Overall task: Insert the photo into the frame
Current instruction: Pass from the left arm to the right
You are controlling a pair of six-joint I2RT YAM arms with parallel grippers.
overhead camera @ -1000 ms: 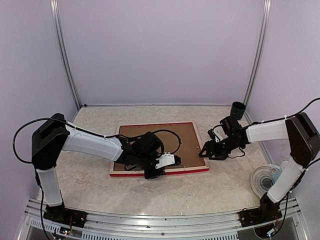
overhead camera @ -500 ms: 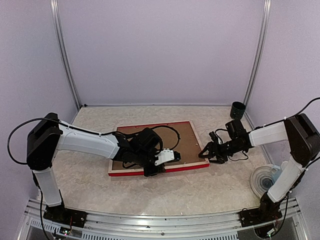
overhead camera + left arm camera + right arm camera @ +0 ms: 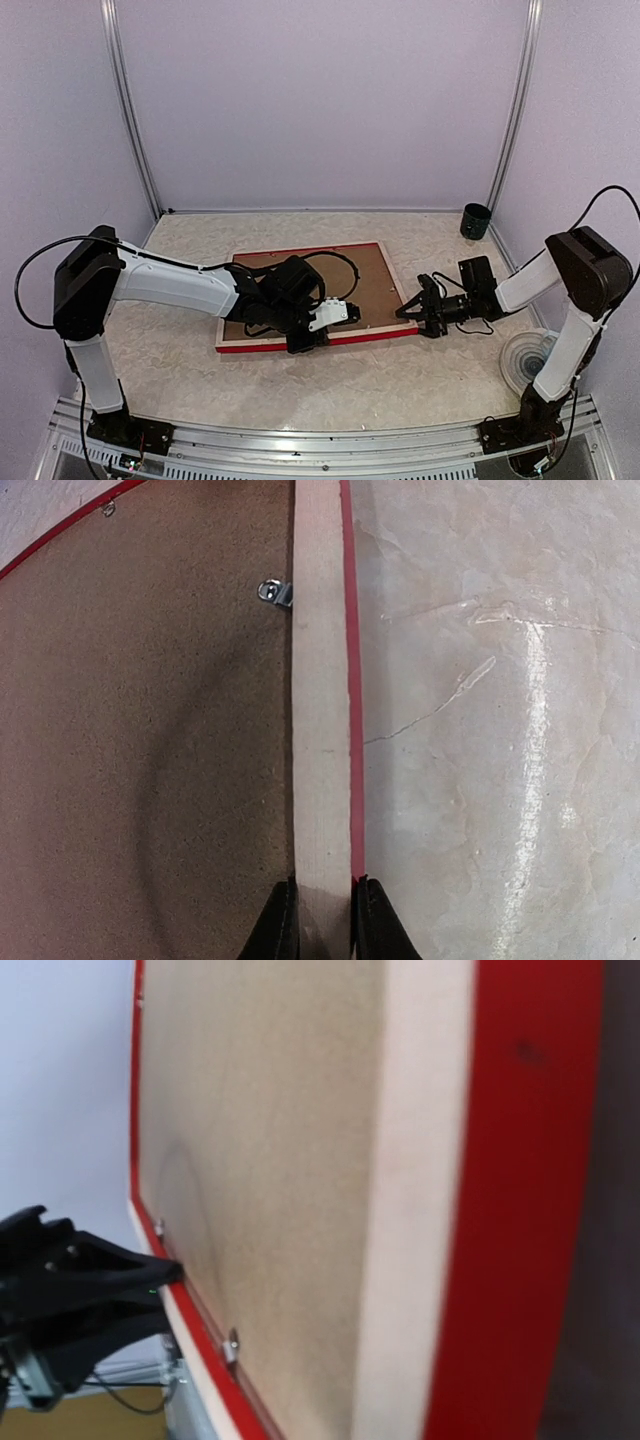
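Observation:
The red frame (image 3: 380,334) lies face down on the table, with the brown backing panel (image 3: 372,275) filling it. The photo is not in view. My left gripper (image 3: 302,344) is shut on the frame's near rail; in the left wrist view its fingertips (image 3: 283,925) pinch the pale rail (image 3: 320,730), its midpoint (image 3: 323,920) on it. My right gripper (image 3: 408,308) is low at the frame's near right corner and looks open. The right wrist view shows the frame's red edge (image 3: 520,1210) and the backing (image 3: 260,1160) very close; its own fingers are out of sight.
A dark green cup (image 3: 476,220) stands at the back right corner. A clear round dish (image 3: 525,362) sits by the right arm's base. A black cable (image 3: 340,260) loops over the backing panel. Small metal clips (image 3: 272,590) line the inside of the frame's rail.
My right gripper has moved toward the near right corner of the frame. The left arm and frame shifted slightly a second ago, then stayed still.

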